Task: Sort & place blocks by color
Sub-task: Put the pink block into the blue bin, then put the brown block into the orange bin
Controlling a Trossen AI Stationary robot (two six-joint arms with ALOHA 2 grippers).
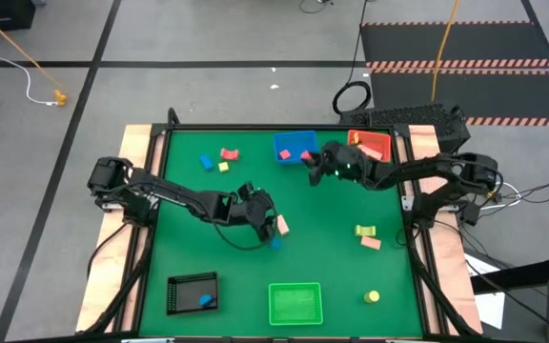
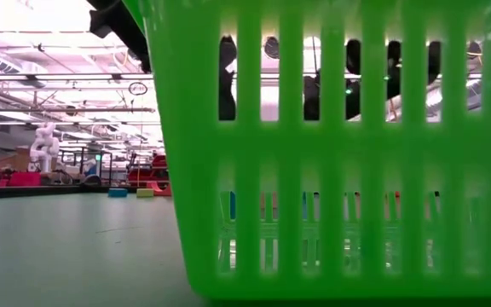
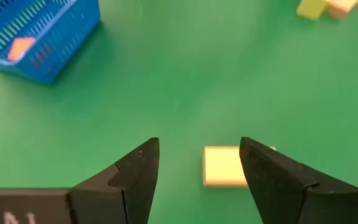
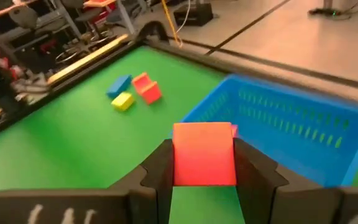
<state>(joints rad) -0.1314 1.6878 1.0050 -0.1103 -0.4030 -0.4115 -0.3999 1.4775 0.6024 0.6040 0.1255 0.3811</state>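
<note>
- Overall, green tabletop carries four trays: blue tray and red tray at the far edge, black tray and green tray at the near edge.
- Right end effector is clamped on a red block, beside the blue tray.
- Left end effector hangs mid-table, fingers apart, over a tan block lying on the tabletop.
- Other blocks lie scattered: a red, blue and yellow group far left, a yellow cylinder near right.

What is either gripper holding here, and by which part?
Right gripper pinches a red block by its two opposite sides. Left gripper is open, holding nothing.
</note>
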